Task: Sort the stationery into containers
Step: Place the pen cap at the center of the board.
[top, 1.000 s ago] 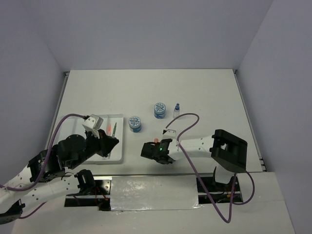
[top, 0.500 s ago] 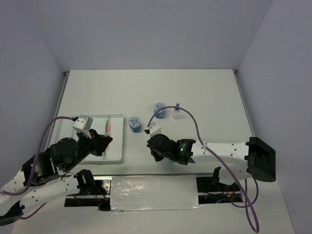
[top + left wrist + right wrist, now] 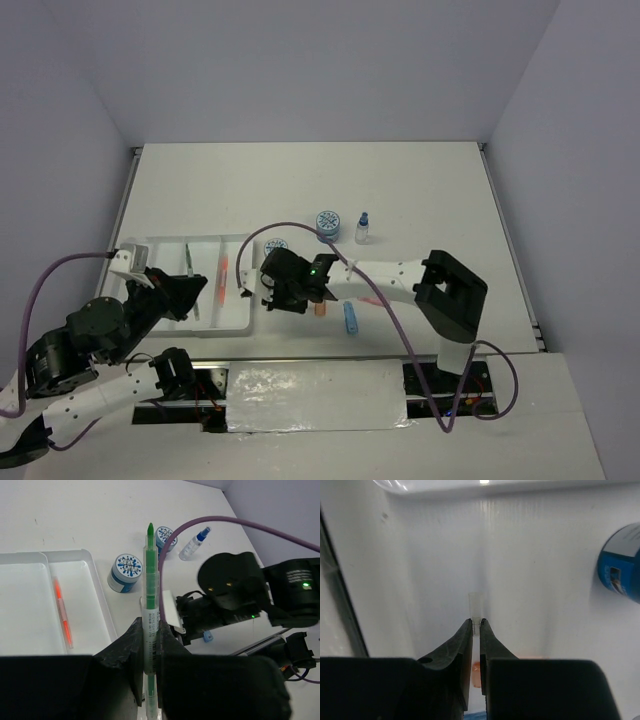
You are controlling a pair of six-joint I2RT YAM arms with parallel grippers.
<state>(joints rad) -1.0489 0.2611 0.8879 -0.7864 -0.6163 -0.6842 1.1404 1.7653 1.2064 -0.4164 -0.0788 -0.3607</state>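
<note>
Nearest, left gripper (image 3: 150, 637) is clenched on green pen (image 3: 150, 575), hold taken low on the barrel, most of the pen sticking out toward the far side. It hangs over the near part of tray (image 3: 25, 610), at the near left of the table (image 3: 420, 190); pen not yet laid in a compartment

Orange marker (image 3: 318, 311) and blue marker (image 3: 350, 318) lie loose on the table near the front edge, right of the tray, just beside each other

Right gripper (image 3: 475, 622) sits at the tray's right edge, jaws almost closed, pinching a thin pen (image 3: 475, 605) with a clear tip. It is over the table, not the tray floor

Orange pen (image 3: 61, 607) lies lengthwise in a compartment toward the tray's right side

Farther out, two pots (image 3: 126, 570) stand upright right of the tray, one beyond the other, and bottle (image 3: 362, 228) stands just right of the far pot

Handling, as judged: pens and markers are light, stiff, smooth plastic, likely to swivel or slip in a narrow pinch, so take them mid-barrel across the width and line them up with a compartment. Pots look rigid and heavier, round walls, best taken from above across the lid. Bottle is tiny and tippy, take it round the body below the cap
</note>
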